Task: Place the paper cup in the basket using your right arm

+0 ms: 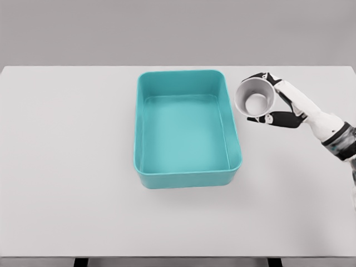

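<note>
White and flat, the surface (pixel 67 167) is seen from above against a plain grey background. A white paper cup (pixel 255 96) is held just beside the right wall of a teal rectangular plastic basket (pixel 189 178), near its far right corner, outside the rim. The cup is tilted so that its open mouth is turned toward the camera and its inside bottom is shown. It is clasped by the right hand (pixel 276 100), whose black-tipped fingers (pixel 261 77) are wrapped over the top of the cup while the thumb is pressed below it. The white right arm is brought in from the right edge.
</note>
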Available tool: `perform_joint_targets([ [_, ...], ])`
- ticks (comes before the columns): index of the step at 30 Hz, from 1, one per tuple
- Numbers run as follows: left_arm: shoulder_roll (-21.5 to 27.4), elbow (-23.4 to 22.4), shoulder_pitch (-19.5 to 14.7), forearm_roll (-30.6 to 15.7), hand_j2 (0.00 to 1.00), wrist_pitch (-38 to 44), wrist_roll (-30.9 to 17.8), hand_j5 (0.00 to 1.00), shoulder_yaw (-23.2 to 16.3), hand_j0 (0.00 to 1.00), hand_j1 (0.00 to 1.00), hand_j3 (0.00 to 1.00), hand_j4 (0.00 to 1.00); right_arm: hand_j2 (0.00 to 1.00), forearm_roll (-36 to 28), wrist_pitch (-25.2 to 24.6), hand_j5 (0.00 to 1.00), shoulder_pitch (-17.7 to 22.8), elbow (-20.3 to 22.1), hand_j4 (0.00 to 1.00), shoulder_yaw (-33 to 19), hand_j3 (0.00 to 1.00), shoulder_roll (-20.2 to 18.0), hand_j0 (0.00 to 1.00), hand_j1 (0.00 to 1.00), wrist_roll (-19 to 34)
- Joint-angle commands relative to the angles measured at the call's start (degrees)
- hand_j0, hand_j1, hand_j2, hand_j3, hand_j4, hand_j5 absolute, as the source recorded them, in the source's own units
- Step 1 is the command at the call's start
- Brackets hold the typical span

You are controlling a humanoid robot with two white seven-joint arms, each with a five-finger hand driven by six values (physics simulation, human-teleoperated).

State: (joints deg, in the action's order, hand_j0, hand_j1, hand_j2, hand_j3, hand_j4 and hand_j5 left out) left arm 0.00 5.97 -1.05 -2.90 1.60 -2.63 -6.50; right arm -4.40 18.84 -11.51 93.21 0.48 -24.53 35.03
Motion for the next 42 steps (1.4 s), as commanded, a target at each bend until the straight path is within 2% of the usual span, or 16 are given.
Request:
perform_joint_targets([
  [1, 0.0, 0.0, 0.0, 0.0, 1.00, 0.0, 0.0, 1.00, 0.0, 1.00, 1.00, 1.00, 1.00, 0.47, 1.0, 0.7, 0.47, 0.0, 0.0, 0.47, 0.8, 0.47, 0.4, 0.47, 0.47, 0.0],
  [8, 0.0, 0.0, 0.0, 0.0, 1.00, 0.0, 0.0, 1.00, 0.0, 1.00, 1.00, 1.00, 1.00, 0.47, 5.6, 1.9, 0.47, -2.5, 0.0, 0.47, 2.2, 0.47, 1.8, 0.47, 0.47, 0.0],
  [18, 0.0, 0.0, 0.0, 0.0, 1.00, 0.0, 0.0, 1.00, 0.0, 1.00, 1.00, 1.00, 1.00, 0.47, 12.7, 1.7, 0.47, -8.6, 0.0, 0.47, 8.8, 0.47, 3.3, 0.47, 0.47, 0.0],
  [23, 0.0, 0.0, 0.0, 0.0, 1.00, 0.0, 0.0, 1.00, 0.0, 1.00, 1.00, 1.00, 1.00, 0.47, 16.8, 1.4, 0.47, -12.4, -0.1, 0.47, 14.5, 0.47, 3.3, 0.47, 0.47, 0.0],
  [33, 0.0, 0.0, 0.0, 0.0, 1.00, 0.0, 0.0, 1.00, 0.0, 1.00, 1.00, 1.00, 1.00, 0.46, 20.6, 1.4, 0.46, -16.7, -0.4, 0.46, 21.0, 0.46, 2.4, 0.46, 0.46, 0.0],
  [35, 0.0, 0.0, 0.0, 0.0, 1.00, 0.0, 0.0, 1.00, 0.0, 1.00, 1.00, 1.00, 1.00, 0.46, 20.7, 1.1, 0.46, -18.1, -0.8, 0.46, 24.3, 0.46, 0.8, 0.46, 0.46, 0.0],
  [42, 0.0, 0.0, 0.0, 0.0, 1.00, 0.0, 0.0, 1.00, 0.0, 1.00, 1.00, 1.00, 1.00, 0.46, 21.6, 1.0, 0.46, -19.3, -1.5, 0.46, 29.0, 0.46, -1.1, 0.46, 0.46, 0.0],
])
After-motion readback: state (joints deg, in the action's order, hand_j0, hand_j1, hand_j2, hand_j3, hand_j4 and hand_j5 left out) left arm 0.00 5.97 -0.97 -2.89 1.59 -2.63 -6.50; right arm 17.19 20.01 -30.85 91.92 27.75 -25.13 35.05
